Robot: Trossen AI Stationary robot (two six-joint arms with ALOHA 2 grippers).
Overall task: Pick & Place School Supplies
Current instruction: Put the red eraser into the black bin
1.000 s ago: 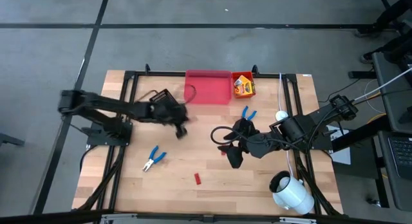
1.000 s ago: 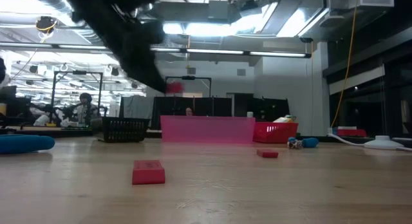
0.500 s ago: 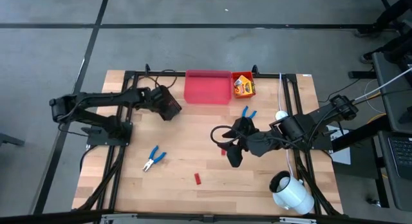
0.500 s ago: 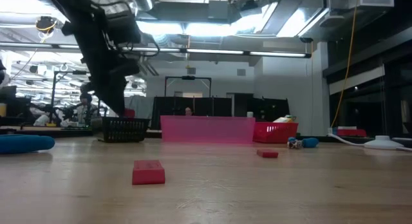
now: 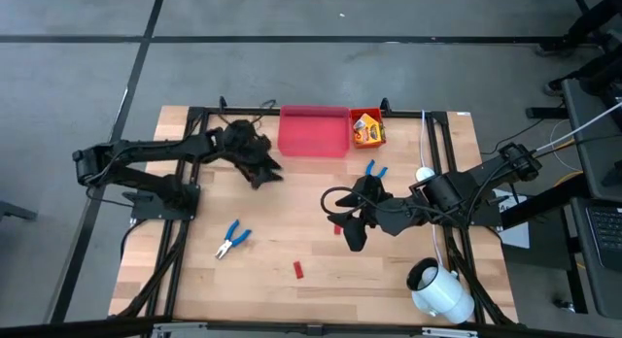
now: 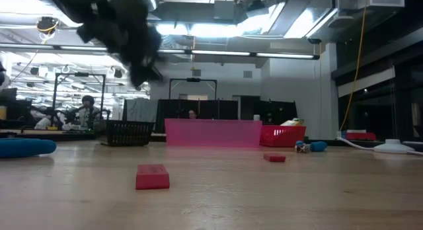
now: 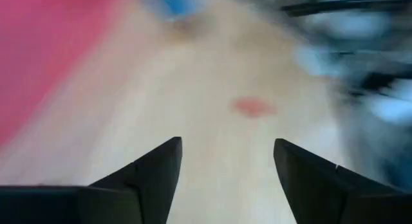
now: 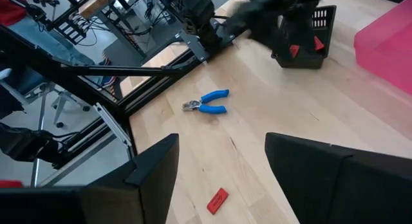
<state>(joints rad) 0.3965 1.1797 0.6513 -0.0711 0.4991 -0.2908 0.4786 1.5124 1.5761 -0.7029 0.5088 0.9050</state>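
Note:
My left gripper [image 5: 260,168] hangs open with nothing between its fingers, above the table beside the black mesh bin [image 8: 302,37], which holds red pieces [image 8: 294,51]. My right gripper [image 5: 342,223] stands open at mid-table over a red piece [image 5: 338,228] and touches nothing. Another red piece [image 5: 298,270] lies toward the near edge. One pair of blue pliers [image 5: 230,239] lies at the near left, a second pair [image 5: 374,170] beyond my right gripper. Crayon boxes [image 5: 367,132] lie in the orange bin [image 5: 367,115].
The pink bin [image 5: 313,131] stands at the far edge between the black and orange bins. A large white cylinder [image 5: 439,289] lies at the near right corner. Bare wood shows between the two arms and along the near edge.
My left gripper has swung from mid-table toward the far left to the black bin, then risen and turned back toward the middle. The red piece that showed at its fingertips is gone from them now. My right gripper has kept still.

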